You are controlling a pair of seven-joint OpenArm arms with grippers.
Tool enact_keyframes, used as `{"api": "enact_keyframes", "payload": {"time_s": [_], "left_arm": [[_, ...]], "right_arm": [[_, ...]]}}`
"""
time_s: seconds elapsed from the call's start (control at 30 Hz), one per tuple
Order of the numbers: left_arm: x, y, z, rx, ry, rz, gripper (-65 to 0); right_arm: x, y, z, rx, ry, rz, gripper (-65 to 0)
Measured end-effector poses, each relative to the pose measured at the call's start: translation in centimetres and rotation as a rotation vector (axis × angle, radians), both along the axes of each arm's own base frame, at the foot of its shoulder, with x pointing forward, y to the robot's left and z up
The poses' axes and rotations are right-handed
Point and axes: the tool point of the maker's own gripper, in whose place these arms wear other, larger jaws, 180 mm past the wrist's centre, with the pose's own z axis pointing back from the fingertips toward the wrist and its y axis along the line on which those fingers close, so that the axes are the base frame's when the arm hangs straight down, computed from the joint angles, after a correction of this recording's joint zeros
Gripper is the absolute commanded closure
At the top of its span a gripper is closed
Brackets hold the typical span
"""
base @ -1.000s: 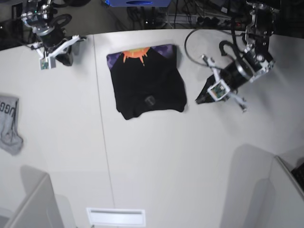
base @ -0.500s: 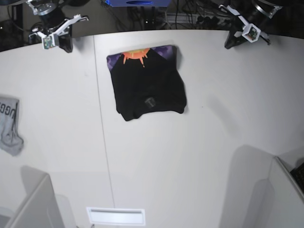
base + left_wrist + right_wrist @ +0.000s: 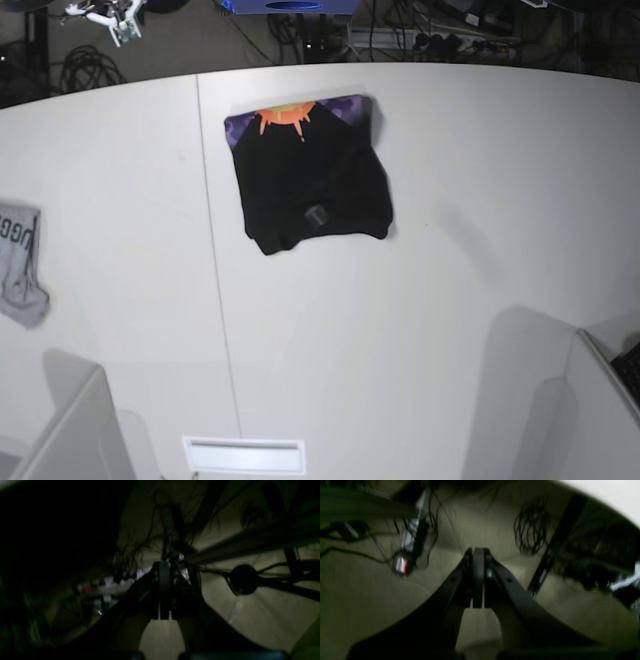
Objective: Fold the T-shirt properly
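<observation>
1. change: both arms have pulled off the bench (image 3: 480, 330) since a sec ago. then the left one hung over the bench just beside the t-shirt (image 3: 312, 175) and the right one sat at the far corner; now base view shows only a scrap of the right arm at the top-left edge, and a tiny tip of the left arm at the top-right edge.
2. left claw (image 3: 165, 592): closed, jaws pressed together, nothing between them. wrist view is dark and blurred, looking past the bench at cables and floor, no cloth in sight.
3. right claw (image 3: 478, 577): closed too, empty, pointing at floor and cable clutter; a sliver of pale bench edge shows at the top right of its view.
4. t-shirt: lies alone on the bench, well apart from both claws, folded into a compact roughly square pack w/ the orange-purple print strip on the side toward the claws and a small tag showing on the black part. near edge is a bit wavy.
5. meaning: looks like the fold is done or v. near done and the arms are retiring; just a judgement.
6. edges/room: shirt's print side sits near the far bench edge, closest to the claws. wide bare bench on its other three sides. grey cloth (image 3: 20, 265) hangs at the bench edge, far from the shirt and from both claws, no obstacle.
</observation>
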Motion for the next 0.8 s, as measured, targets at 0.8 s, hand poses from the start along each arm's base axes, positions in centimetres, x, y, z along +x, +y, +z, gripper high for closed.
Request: {"api": "enact_keyframes", "payload": {"time_s": [0.8], "left_arm": [[-11.9,-4.1,-8.0,-0.145,0.409,0.013,0.0]], "right_arm": [[-19.7,1.6,-10.6,0.044,0.83,0.096,0.0]]}}
